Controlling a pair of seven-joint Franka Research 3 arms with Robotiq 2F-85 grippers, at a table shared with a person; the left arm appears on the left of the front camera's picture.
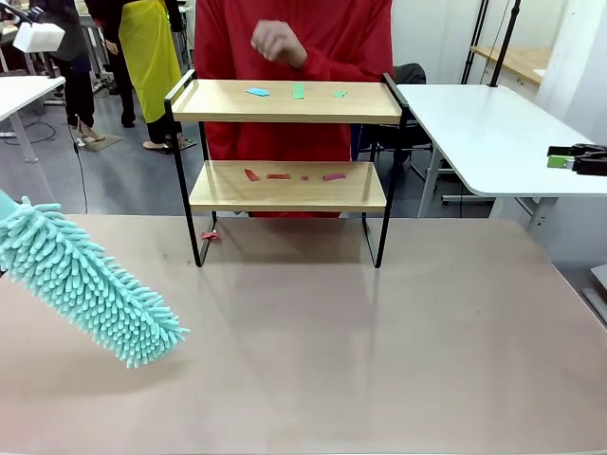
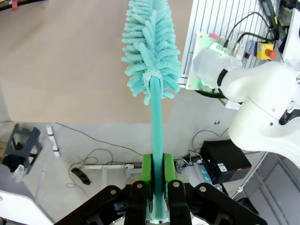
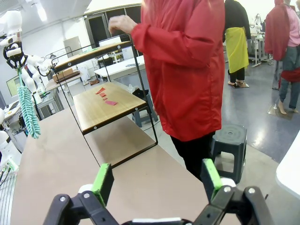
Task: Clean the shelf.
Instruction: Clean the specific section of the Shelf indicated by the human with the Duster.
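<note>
On my left gripper [image 2: 157,161] the jaws were clamped tight on the teal handle [image 2: 156,122] of the duster [image 2: 151,47], green pads pressing it from both sides. The handle ran straight out along the fingers and the fluffy head hung over the tan table [image 1: 379,332], well to the left of the shelf [image 1: 218,100] and nearer my side than its feet. In the front view the head sloped down toward the shelf without touching it or the tabletop.

My right gripper [image 3: 157,180] had its jaws spread wide with nothing between them. It sat off the shelf's right end, pointing along the boards from the side.

The shelf stood upright on the far half of the table, about centred. Its top board carried a blue scrap [image 1: 257,92], a green scrap [image 1: 298,91] and a smaller green one [image 1: 339,94]. The lower board [image 1: 218,194] held several red scraps [image 1: 278,175] in a loose row. One more red bit [image 1: 210,235] lay on the table just beside the shelf's left front foot.

Behind the shelf stood a person in a red jacket [image 1: 332,38], one hand [image 1: 278,45] raised above the top board with the fingers loosely curled, clear of it.
</note>
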